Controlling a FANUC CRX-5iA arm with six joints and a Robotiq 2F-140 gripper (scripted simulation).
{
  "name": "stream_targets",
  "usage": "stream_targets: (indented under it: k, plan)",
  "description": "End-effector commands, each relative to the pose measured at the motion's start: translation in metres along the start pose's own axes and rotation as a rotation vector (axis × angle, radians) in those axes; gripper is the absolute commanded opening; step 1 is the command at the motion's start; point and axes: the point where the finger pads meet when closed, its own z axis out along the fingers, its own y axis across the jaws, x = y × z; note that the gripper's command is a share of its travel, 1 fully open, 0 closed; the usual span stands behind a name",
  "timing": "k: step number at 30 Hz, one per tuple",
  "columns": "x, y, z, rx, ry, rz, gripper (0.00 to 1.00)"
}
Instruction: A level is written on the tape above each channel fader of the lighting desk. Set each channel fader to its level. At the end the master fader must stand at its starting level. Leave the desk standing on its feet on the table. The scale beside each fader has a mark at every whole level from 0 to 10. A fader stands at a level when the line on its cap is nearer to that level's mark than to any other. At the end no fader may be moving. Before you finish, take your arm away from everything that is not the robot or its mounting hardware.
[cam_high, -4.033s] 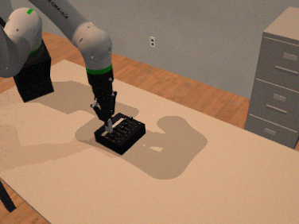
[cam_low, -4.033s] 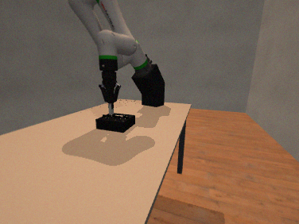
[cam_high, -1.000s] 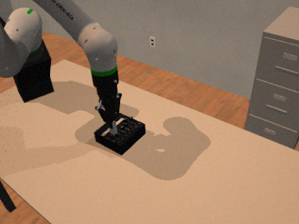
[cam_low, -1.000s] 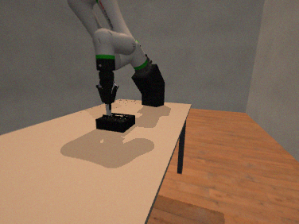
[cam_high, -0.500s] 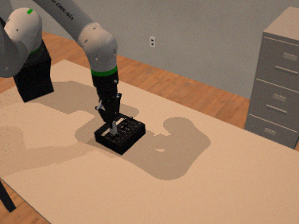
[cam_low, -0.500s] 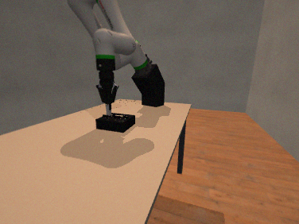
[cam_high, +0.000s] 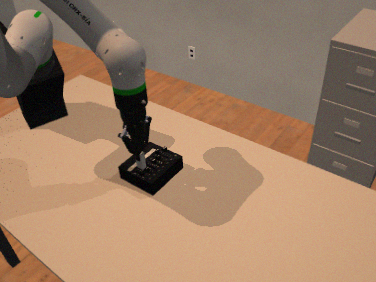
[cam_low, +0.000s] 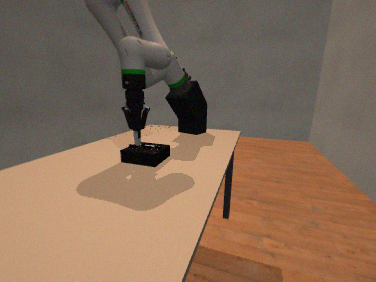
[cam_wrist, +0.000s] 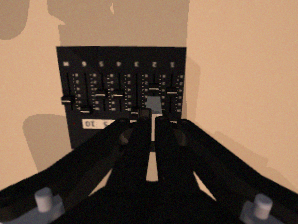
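Note:
The black lighting desk (cam_high: 159, 184) (cam_low: 146, 157) (cam_wrist: 122, 56) stands flat on the table. In the wrist view it shows a row of several faders with light lines on their caps, at different heights. A white tape strip (cam_wrist: 89, 123) with written levels lies along the desk's near edge, mostly hidden by my fingers. My gripper (cam_high: 141, 161) (cam_low: 137, 142) (cam_wrist: 153, 106) is shut and points straight down. Its tips (cam_wrist: 152, 103) rest on the desk's near part, just below a black fader cap in the second slot from the right. Nothing is between the fingers.
The tan table (cam_high: 260, 230) (cam_low: 75, 225) holds only the desk. The arm's black base (cam_high: 42, 102) (cam_low: 190, 107) stands at the table's far end. A grey filing cabinet (cam_high: 350, 95) stands off the table to the right.

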Motion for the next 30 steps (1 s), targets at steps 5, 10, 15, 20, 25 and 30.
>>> stream_targets:
  k: [5,10,15,20,25,30]
  plan:
    - [0.000,0.000,-0.001,0.000,0.000,0.000,0.00]
    - [0.000,0.000,-0.008,0.000,0.000,0.000,0.00]
    - [0.000,0.000,-0.023,0.000,0.000,0.000,0.00]
    - [0.000,0.000,-0.031,0.000,0.000,0.000,0.00]
    - [0.000,0.000,-0.039,0.000,0.000,0.000,0.00]
    - [0.000,0.000,-0.040,0.000,0.000,0.000,0.00]
